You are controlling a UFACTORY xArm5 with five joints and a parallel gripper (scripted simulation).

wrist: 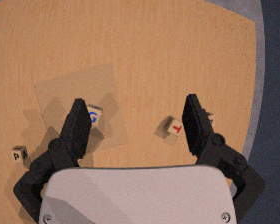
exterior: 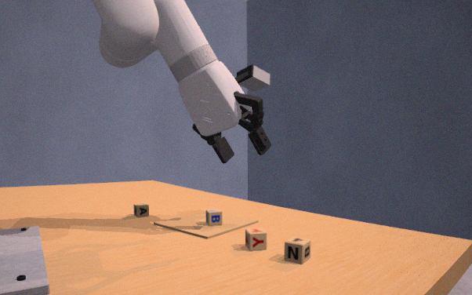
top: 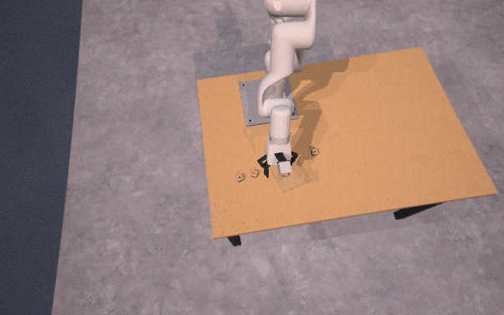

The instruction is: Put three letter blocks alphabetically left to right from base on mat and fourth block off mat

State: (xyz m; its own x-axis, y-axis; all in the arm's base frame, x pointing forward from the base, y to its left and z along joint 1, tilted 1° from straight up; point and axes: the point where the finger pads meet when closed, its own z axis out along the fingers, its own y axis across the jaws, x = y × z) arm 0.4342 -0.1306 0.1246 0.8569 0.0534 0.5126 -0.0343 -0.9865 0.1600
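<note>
My gripper (top: 280, 167) (exterior: 245, 157) (wrist: 135, 107) is open and empty, high above the table and tilted. A block with a blue G on top (exterior: 214, 217) (wrist: 94, 116) sits on the thin wooden mat (top: 291, 184) (exterior: 229, 227) (wrist: 91, 82); the left finger partly covers it in the wrist view. A block with a black P (top: 315, 152) (exterior: 141, 210) (wrist: 19, 154) lies off the mat. A block with a red letter, like a T in the wrist view (top: 254, 172) (exterior: 255, 240) (wrist: 174, 127), and a block with a black-marked top (top: 240, 178) (exterior: 297, 251) lie off its other side. The latter's top letter is unclear.
The robot's grey base plate (top: 252, 111) (exterior: 9, 259) is bolted to the wooden table (top: 391, 126) behind the mat. The red-letter and black-marked blocks stand close together, apart, near the table's left edge in the top view. Arm shadows cross the table.
</note>
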